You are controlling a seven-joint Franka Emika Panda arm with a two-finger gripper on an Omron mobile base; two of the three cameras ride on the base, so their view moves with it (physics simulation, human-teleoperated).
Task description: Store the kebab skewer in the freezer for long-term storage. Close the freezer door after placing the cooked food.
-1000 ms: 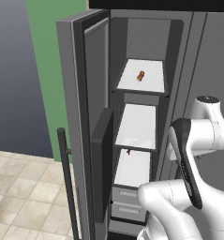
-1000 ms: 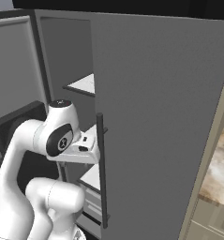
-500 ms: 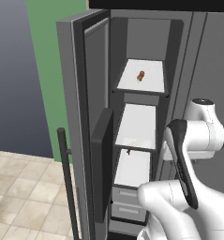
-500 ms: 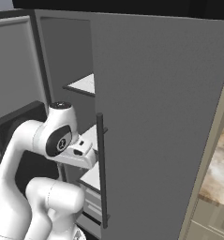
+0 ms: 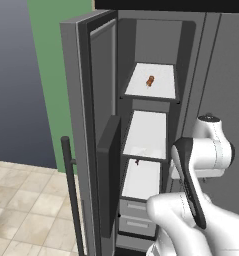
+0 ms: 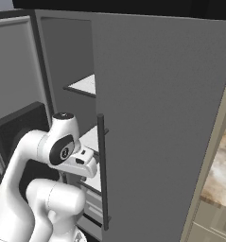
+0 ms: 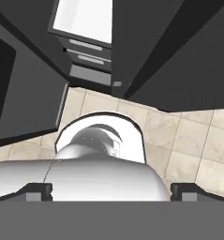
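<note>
Arm folded low beside the freezer, claw pointing floorward, fingers spread wide (holding nothing); skewer on top shelf.

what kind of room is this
Most likely a kitchen, a rendered one. A tall grey two-door fridge stands with its freezer door open, showing white shelves and grey drawers, above a beige tiled floor.

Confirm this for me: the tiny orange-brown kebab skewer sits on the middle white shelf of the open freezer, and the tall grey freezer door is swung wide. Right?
Not quite. The tiny orange-brown kebab skewer lies on the top white shelf of the open freezer, not the middle one; the left base view shows it. The tall grey freezer door is indeed swung wide.
</note>
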